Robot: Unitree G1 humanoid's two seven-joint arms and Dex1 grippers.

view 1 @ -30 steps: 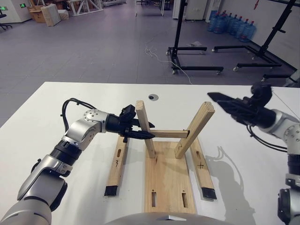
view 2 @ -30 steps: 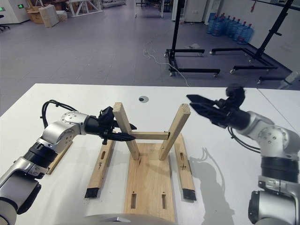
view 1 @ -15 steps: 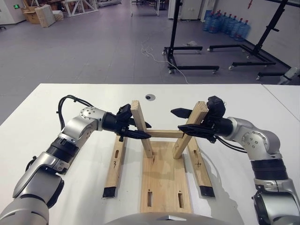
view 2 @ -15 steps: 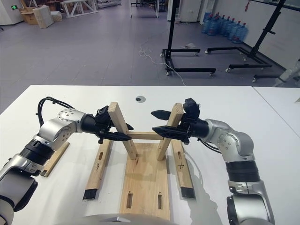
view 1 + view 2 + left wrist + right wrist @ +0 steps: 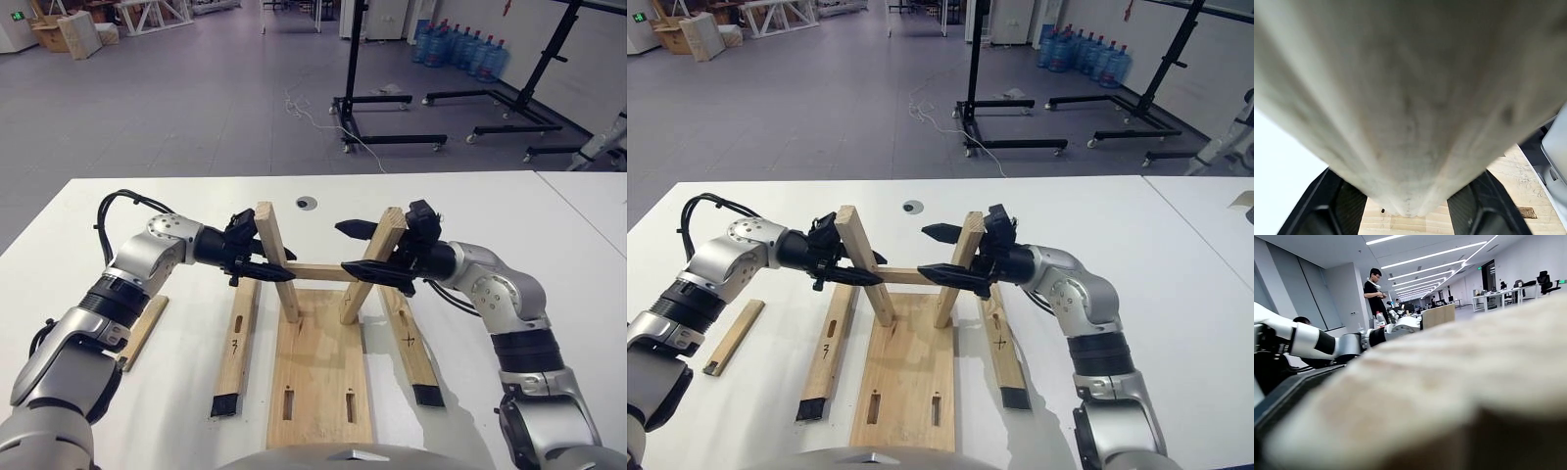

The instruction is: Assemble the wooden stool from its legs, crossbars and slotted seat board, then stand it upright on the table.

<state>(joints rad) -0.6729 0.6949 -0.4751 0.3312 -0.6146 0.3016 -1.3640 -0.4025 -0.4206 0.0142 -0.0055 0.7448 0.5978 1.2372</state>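
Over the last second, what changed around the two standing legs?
The right hand swung in from high on the right to the right standing leg; it does not grip it yet. The left hand stayed clamped on the left standing leg; the crossbar and seat board shifted a little to the left.

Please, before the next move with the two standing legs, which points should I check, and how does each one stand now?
1. The left gripper closed on the left leg: ok.
2. The right gripper closed on the right leg: not ok, its fingers are open on both sides of it.
3. The crossbar spans both legs: ok.
4. Leg ends seated in the seat board: cannot tell.
5. The two spare legs lying flat beside the board: ok.
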